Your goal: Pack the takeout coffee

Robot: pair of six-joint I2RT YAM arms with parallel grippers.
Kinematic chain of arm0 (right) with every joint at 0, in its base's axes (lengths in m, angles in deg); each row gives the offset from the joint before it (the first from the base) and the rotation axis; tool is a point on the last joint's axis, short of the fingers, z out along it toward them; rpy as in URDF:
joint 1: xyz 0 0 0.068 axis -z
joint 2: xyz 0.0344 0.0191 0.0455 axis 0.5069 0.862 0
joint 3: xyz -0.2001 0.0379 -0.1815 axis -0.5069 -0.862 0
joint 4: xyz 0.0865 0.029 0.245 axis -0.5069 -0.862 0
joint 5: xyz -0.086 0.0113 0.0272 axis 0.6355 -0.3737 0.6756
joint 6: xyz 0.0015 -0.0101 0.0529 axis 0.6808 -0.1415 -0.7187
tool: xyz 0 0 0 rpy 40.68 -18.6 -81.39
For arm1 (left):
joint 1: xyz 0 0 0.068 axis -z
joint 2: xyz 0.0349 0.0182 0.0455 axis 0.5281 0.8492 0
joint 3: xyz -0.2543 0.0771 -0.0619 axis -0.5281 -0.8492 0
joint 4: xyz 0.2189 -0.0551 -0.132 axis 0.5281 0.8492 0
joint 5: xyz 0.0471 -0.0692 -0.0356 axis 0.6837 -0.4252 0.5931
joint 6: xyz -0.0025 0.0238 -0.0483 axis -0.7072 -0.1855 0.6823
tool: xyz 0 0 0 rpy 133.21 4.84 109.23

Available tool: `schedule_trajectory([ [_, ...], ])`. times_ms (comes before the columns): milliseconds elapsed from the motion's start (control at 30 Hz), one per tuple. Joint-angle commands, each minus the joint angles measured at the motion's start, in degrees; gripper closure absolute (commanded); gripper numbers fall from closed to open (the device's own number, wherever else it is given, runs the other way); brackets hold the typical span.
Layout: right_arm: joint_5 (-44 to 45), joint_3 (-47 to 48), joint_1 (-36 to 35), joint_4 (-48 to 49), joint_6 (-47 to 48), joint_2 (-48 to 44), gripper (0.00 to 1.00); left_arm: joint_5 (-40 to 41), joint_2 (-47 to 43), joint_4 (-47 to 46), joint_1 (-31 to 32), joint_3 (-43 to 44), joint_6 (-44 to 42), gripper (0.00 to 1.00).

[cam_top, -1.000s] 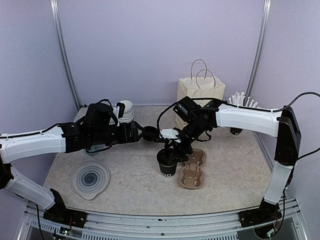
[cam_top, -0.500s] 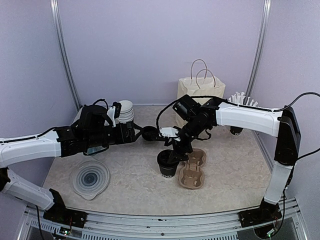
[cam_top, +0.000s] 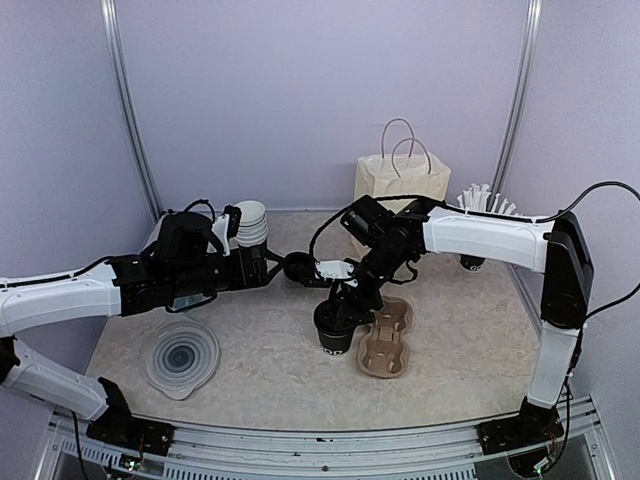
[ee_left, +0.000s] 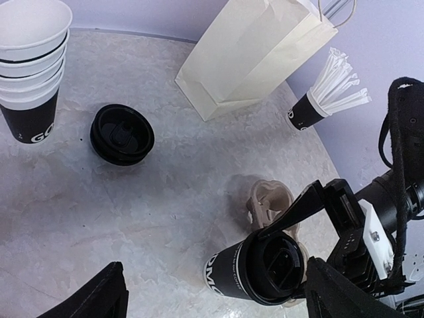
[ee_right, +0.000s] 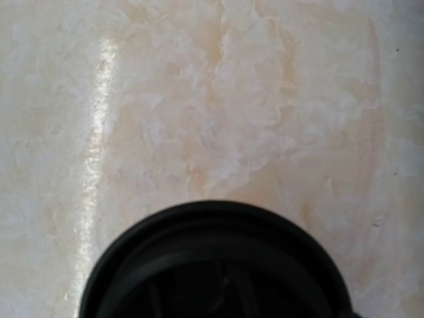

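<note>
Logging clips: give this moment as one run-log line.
left gripper: open, empty | right gripper: at top of lidded cup, grip unclear | lidded cup: beside carrier tray, not loaded

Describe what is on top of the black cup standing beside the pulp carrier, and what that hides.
A black plastic lid sits on the cup. It covers the cup's inside, so whether anything is in the cup cannot be seen.

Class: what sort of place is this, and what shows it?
Probably a robot test booth staged as a coffee counter: plain lilac walls, two white robot arms, and a lidded black paper cup beside a brown pulp carrier tray.
</note>
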Motion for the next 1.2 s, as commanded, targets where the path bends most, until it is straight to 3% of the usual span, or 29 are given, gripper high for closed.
schedule_trajectory([
  [0, 0.2, 1.0, -0.6, -1.6, -0.9, 0.4, 0.24, -1.0, -0.9, -1.4, -0.4, -0.3, -0.9, 0.10],
  [200, 0.7, 1.6, -0.5, -1.3, -1.9, -2.3, 0.27, -1.6, -0.5, -1.2, -0.4, 0.5, -1.5, 0.11],
  [433, -1.2, 5.6, 5.5, -2.7, -4.7, -6.6, 0.27, 3.1, 5.2, 8.0, -1.3, 10.0, -6.7, 0.15],
  [800, 1.3, -4.0, 27.2, -0.4, -8.8, -19.6, 0.26, 2.6, 23.7, 17.1, -2.6, 28.4, -20.9, 0.32],
  [1167, 2.8, -21.2, 47.1, 3.4, -9.0, -28.8, 0.26, 3.1, 36.1, 21.5, -4.9, 43.3, -24.0, 0.39],
])
